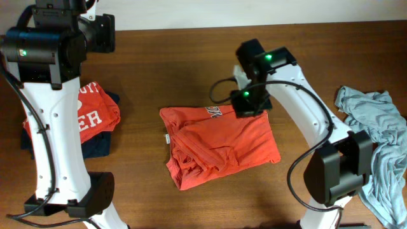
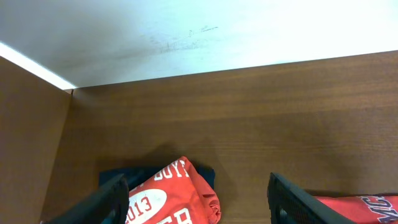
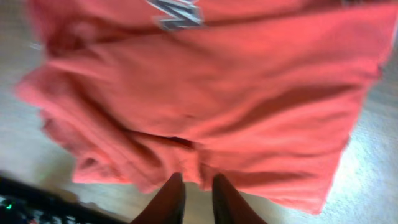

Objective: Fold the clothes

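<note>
A large orange-red shirt (image 1: pixel 219 146) lies roughly folded and wrinkled in the middle of the table; it fills the right wrist view (image 3: pixel 205 93). My right gripper (image 1: pixel 245 107) hangs over its far edge. Its fingers (image 3: pixel 198 177) stand narrowly apart with their tips at the blurred hem, and a hold on the cloth cannot be made out. A folded orange-red shirt with white lettering (image 1: pixel 95 114) rests on a dark navy one (image 1: pixel 102 145) at the left. My left gripper (image 2: pixel 198 180) is open and empty above that stack (image 2: pixel 177 199).
A pale grey-blue shirt (image 1: pixel 381 140) lies crumpled at the table's right edge by the right arm's base (image 1: pixel 337 172). The left arm's base (image 1: pixel 70 197) stands at the front left. A pale wall (image 2: pixel 186 31) runs behind the table's far edge.
</note>
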Tool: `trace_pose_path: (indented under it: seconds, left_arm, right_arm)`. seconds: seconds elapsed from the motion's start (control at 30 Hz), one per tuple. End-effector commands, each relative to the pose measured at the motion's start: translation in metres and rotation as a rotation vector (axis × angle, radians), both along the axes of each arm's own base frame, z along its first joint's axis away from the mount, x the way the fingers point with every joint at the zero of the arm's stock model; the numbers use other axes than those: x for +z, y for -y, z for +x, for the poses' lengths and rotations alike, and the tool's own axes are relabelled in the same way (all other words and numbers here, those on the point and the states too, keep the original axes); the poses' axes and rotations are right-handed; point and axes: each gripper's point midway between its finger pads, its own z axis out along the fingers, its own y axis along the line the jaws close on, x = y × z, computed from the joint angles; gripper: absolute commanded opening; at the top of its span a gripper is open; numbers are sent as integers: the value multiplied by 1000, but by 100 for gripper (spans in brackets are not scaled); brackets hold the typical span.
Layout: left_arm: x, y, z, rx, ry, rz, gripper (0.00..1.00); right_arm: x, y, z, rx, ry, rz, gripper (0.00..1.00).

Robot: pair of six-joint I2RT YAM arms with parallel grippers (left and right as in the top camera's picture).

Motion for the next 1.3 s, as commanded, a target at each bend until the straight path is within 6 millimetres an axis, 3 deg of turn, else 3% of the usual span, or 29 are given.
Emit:
trace_pose_path:
  seconds: [0.0, 0.2, 0.3, 0.37, 0.47, 0.57, 0.67, 0.77, 0.8, 0.87, 0.9, 1.03, 1.27]
  left_arm:
    - [18, -3, -8, 1, 48, 9, 72]
    - [18, -3, -8, 1, 52, 8, 72]
    - [19, -3, -7, 1, 55, 8, 73]
    - [19, -3, -7, 1, 56, 8, 75]
    - [19, -3, -7, 1, 56, 8, 75]
    - [19, -3, -7, 1, 56, 8, 75]
    - [19, -3, -7, 1, 55, 8, 75]
    - [19, -3, -7, 1, 55, 8, 75]
    - [19, -3, -7, 1, 55, 8, 75]
    - [19, -3, -7, 1, 55, 8, 75]
    - [19, -3, -7, 1, 57, 7, 75]
    - [20, -3, -6, 1, 61, 7, 75]
    - [20, -3, -7, 1, 61, 8, 76]
  right_arm:
    - [-22, -3, -29, 11, -93, 3, 18]
    - [-69, -54, -72, 102, -162, 110, 18]
    - [-77, -86, -87, 170, -150, 176, 18]
    - [-70, -115, -102, 275, -149, 275, 18]
    - [-42, -158, -126, 478, -141, 480, 17]
    - [-13, -180, -132, 606, -95, 596, 17]
    - [2, -177, -114, 583, -35, 546, 15]
    - [0, -143, -73, 417, 24, 332, 15]
    - [-1, -134, -66, 391, 35, 289, 20]
    - [-7, -101, -50, 330, 40, 179, 49]
    - [-11, -90, -49, 309, 23, 152, 52]
    - [-34, -75, -63, 283, -65, 124, 60]
    - [-60, -87, -102, 416, -123, 117, 71]
